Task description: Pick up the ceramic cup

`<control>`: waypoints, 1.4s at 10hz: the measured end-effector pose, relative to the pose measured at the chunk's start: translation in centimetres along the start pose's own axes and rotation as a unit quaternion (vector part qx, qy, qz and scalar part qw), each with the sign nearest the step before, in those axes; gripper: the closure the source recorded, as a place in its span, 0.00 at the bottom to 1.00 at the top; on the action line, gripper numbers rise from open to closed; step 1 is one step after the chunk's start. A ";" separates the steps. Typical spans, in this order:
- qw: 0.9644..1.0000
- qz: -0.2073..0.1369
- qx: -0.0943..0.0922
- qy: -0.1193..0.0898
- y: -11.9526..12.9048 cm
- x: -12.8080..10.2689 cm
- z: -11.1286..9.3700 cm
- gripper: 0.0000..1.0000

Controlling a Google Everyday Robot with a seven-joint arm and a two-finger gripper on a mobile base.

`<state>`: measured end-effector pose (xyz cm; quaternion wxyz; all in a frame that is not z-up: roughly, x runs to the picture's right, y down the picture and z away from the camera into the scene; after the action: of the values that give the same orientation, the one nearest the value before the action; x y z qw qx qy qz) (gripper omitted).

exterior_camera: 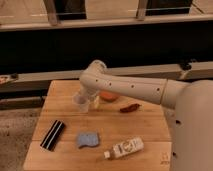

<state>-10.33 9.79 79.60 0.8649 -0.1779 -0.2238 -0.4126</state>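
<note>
Wooden table [145, 132], items:
- Orange bowl [108, 96]: far centre, partly hidden behind the arm, just beside the cup.
- Dark red item [130, 108]: right of the bowl.
- Black rectangular object [52, 134]: front left, lying diagonally.
- Blue sponge [88, 139]: front centre.
- White bottle [124, 148]: front, lying on its side.
- Ceramic cup [81, 102]: left-centre, upright, long axis vertical, rim up.
- Gripper [90, 102]: at the cup's right side; whether it grasps the cup cannot be told.
</note>
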 end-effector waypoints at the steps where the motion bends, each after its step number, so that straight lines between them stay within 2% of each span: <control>1: 1.000 -0.001 -0.001 -0.001 -0.2 0.0 0.1 0.20; 4: 1.000 -0.005 -0.012 -0.003 -0.6 -0.2 0.5 0.20; 6: 1.000 -0.010 -0.028 -0.004 -0.6 -0.4 0.7 0.20; 11: 0.999 -0.011 -0.034 -0.009 0.4 -1.0 1.4 0.20; 14: 0.999 -0.010 -0.034 -0.010 2.0 -0.8 2.2 0.20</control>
<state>-9.77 12.58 80.77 0.8519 -0.2087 -0.2198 -0.4270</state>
